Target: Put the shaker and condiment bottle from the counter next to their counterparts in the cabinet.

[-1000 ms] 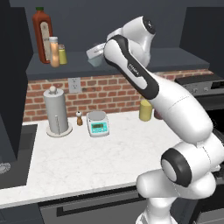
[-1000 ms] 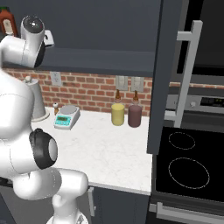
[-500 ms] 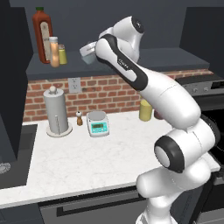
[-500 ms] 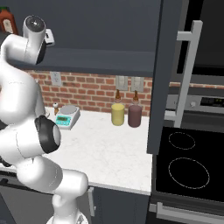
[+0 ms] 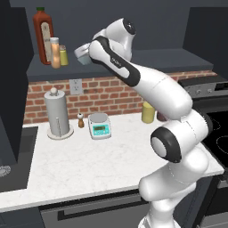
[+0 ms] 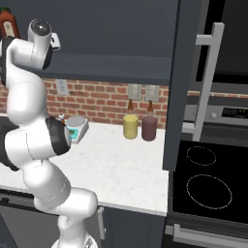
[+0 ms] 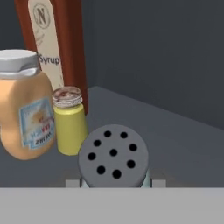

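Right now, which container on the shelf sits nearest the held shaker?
The small yellow shaker, just ahead of the held shaker; the orange bottle and tall red bottle sit farther off.

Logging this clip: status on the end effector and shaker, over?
End effector shut on pale teal shaker with dark perforated cap, above the dark cabinet shelf. Peach bottle already shelved. Small yellow shaker close ahead.

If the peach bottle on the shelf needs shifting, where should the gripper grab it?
Probably the peach bottle at its shoulder under the cap, approached level from the open front: the shorter yellow shaker crowds its lower side, the red bottle stands behind.
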Robot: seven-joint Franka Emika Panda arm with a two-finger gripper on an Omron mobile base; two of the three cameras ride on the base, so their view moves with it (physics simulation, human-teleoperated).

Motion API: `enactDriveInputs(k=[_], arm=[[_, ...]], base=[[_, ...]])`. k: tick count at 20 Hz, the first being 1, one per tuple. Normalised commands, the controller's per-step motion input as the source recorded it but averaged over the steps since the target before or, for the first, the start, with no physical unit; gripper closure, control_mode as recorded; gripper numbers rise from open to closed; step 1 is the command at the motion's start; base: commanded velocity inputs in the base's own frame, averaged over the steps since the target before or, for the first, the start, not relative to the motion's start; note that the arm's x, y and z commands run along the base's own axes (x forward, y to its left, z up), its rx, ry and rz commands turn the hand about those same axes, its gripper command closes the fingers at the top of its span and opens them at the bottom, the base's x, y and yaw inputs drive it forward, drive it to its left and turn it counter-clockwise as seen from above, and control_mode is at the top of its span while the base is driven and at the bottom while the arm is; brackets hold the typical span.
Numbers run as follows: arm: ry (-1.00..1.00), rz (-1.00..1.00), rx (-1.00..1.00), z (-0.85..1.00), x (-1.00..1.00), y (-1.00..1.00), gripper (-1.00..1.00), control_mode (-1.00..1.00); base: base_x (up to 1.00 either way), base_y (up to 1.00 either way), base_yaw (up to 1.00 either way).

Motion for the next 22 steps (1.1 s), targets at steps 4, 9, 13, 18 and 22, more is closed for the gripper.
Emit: enactDriveInputs(k=[4, 9, 13, 18, 22], arm=[[0.00, 0.00, 0.00, -0.19, 0.33, 0.18, 1.00, -1.00], [0.00, 0.00, 0.00, -0.20, 0.18, 0.19, 1.00, -1.00], [0.00, 0.00, -0.02, -0.23, 0.09, 0.24, 1.00, -1.00], [0.00, 0.00, -0.04, -0.25, 0.03, 0.26, -1.00, -1.00], [0.00, 0.00, -0.04, -0.25, 0.01, 0.20, -1.00, -1.00]], base=[[0.00, 0.00, 0.00], [0.00, 0.00, 0.00], [0.00, 0.00, 0.00], [0.00, 0.00, 0.00], [0.00, 0.00, 0.00]])
